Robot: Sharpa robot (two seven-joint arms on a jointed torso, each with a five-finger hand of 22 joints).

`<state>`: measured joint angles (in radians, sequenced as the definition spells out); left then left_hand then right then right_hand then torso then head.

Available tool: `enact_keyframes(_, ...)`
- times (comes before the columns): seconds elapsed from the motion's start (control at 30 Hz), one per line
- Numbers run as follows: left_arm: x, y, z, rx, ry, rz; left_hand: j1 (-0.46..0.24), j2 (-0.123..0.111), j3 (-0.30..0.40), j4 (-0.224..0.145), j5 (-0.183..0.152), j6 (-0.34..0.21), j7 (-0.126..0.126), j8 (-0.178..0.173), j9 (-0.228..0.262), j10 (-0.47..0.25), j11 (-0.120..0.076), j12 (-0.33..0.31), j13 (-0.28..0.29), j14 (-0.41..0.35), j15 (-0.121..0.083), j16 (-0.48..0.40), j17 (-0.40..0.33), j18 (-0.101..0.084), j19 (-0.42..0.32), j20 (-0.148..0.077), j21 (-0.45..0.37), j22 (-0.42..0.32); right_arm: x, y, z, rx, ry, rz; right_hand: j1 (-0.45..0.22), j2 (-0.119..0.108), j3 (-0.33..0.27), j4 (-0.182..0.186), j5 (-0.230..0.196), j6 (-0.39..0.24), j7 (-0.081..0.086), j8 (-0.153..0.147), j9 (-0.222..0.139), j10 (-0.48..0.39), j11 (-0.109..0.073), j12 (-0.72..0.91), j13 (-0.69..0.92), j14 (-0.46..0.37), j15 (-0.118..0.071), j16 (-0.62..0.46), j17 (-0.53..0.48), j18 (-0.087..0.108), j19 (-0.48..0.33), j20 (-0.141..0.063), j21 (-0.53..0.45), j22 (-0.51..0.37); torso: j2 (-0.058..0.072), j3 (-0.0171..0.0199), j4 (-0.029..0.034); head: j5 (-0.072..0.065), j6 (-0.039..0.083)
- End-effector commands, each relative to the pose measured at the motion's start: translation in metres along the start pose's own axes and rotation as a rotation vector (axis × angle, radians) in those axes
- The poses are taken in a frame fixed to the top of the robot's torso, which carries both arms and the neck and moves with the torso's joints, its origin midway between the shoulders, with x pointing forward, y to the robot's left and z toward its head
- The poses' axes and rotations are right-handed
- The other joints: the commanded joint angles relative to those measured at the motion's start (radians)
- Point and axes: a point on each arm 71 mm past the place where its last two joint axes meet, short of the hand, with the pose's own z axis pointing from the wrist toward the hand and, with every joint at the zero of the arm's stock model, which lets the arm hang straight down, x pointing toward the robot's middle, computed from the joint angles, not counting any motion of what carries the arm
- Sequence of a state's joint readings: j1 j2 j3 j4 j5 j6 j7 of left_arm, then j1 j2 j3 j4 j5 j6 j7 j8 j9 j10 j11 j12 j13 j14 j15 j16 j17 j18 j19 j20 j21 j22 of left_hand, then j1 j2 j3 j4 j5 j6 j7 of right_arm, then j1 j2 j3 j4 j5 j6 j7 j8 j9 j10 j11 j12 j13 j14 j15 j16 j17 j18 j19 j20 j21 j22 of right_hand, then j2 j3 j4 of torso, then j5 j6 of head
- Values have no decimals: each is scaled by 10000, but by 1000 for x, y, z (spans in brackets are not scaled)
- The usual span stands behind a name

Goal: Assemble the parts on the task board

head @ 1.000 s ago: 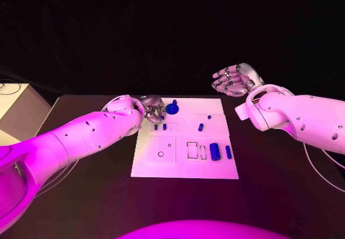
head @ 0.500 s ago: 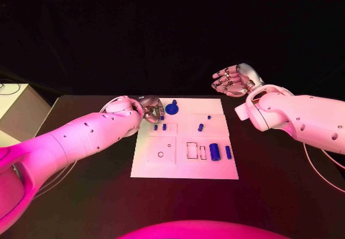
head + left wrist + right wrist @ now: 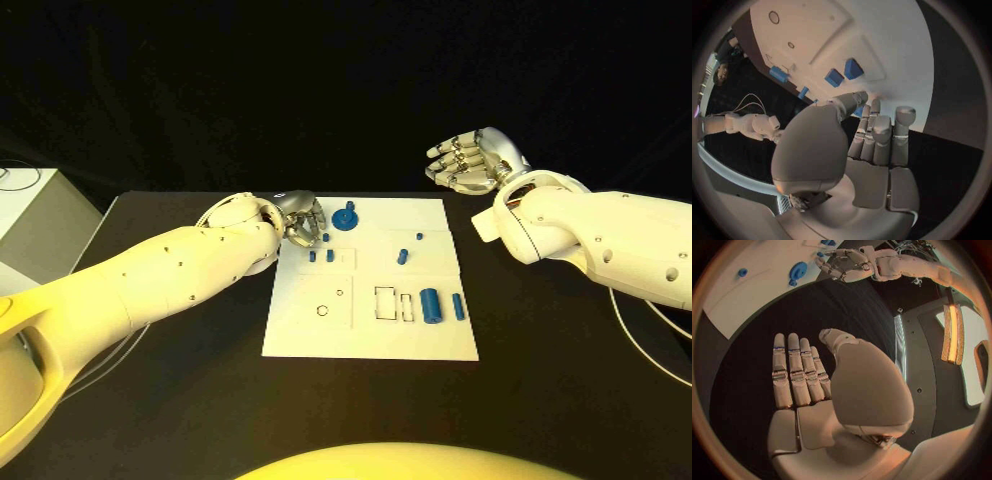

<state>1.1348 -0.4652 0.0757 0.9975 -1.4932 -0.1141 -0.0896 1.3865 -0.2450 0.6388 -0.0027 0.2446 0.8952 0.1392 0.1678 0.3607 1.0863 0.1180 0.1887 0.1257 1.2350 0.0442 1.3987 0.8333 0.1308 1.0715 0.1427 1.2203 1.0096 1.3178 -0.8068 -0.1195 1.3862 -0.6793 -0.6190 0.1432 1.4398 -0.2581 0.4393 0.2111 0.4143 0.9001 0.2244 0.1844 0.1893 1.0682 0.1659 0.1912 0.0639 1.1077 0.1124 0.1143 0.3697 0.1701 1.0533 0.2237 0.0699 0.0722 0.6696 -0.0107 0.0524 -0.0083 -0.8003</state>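
The white task board (image 3: 368, 335) lies mid-table. At its far left corner stands a round blue part (image 3: 345, 216). My left hand (image 3: 300, 222) hovers just left of it, fingers pointing down side by side and thumb across them, with nothing visibly held. Past the fingertips in the left wrist view lie two small blue pegs (image 3: 834, 77); a sliver of blue (image 3: 859, 111) peeks out behind the thumb. A blue cylinder (image 3: 430, 304) and a thin blue bar (image 3: 459, 306) lie on the board's right side. My right hand (image 3: 469, 160) is raised beyond the far right corner, fingers straight and empty.
A white box (image 3: 29, 225) stands off the table's left edge. Dark bare table (image 3: 173, 380) surrounds the board. The board also has a ring mark (image 3: 320, 310) and rectangular slots (image 3: 385, 302).
My left hand has edged slightly away from the round blue part, toward the far left. The parts and my right hand have not moved.
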Motion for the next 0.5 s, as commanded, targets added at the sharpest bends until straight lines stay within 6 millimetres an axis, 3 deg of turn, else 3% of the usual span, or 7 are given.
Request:
enact_keyframes(0.03,-2,3,-1,-144,-85,3,-70,10,-21,51,52,-71,5,-51,-15,-92,-13,-58,17,-89,14,-73,-72,149,-124,1,-95,-56,0,0,0,-107,168,-98,-86,-18,44,-12,23,41,63,-26,-12,-7,-21,-52,-10,51,31,-43,-17,136,-36,17,17,-15,3,-2,-8,-2,28)
enact_keyframes(0.2,-8,13,-6,-226,-572,-199,16,96,66,34,62,-120,61,-87,-21,-103,-10,-41,38,-160,22,-92,-165,162,-139,18,-129,-90,0,-3,1,-59,569,-559,51,3,199,-195,-103,119,11,8,2,-9,-57,-102,-12,204,-26,5,-14,147,95,-40,89,1,-8,-11,-18,-24,61)
enact_keyframes(0.23,-10,15,-8,-193,-738,-356,55,140,106,26,61,-88,124,-74,-11,-73,-21,-15,55,-293,11,-163,-463,175,-163,15,-153,-129,0,-4,1,-75,700,-750,110,27,255,-287,-193,198,-29,49,20,26,-93,-110,-10,397,-91,91,15,151,269,-108,188,37,-9,-11,-16,-31,64)
enact_keyframes(0.27,-13,16,-9,-150,-915,-567,78,153,129,18,57,-30,177,-46,4,-67,-23,-1,68,-484,3,-280,-857,204,-258,10,-228,-243,0,-5,1,-99,843,-969,136,42,293,-379,-255,255,-74,75,31,69,-136,-125,-11,561,-153,156,38,145,436,-191,285,71,-15,-15,-15,-46,69)
enact_keyframes(0.4,-25,22,-15,36,-1527,-1840,55,169,133,42,43,141,266,43,50,1,-47,66,112,-577,-12,-371,-1071,244,-398,-7,-349,-411,0,-8,1,-226,1416,-1854,211,154,186,-755,-527,479,-221,157,64,352,-300,-177,-15,1393,-454,518,212,121,1211,-570,846,321,-18,-11,-10,-135,125)
enact_keyframes(0.47,-31,26,-19,107,-1827,-2950,-16,158,86,101,31,274,304,121,94,-46,-36,103,139,-1096,-13,-752,-1982,403,-1040,-18,-878,-1109,2,-9,1,-306,1750,-2380,226,245,-16,-982,-681,637,-315,187,70,589,-420,-249,-13,2055,-681,828,398,104,1751,-841,1371,604,-27,-9,-11,-201,148)
enact_keyframes(0.5,-36,29,-23,216,-2040,-4043,-57,176,15,147,21,362,338,179,127,-26,-34,206,183,-1406,-13,-1022,-2480,477,-1372,-14,-1209,-1483,3,-10,1,-381,2036,-2864,232,316,-192,-1144,-767,789,-413,206,67,822,-539,-316,-10,2763,-889,1195,632,102,2253,-1137,1940,931,-20,-3,-9,-259,168)
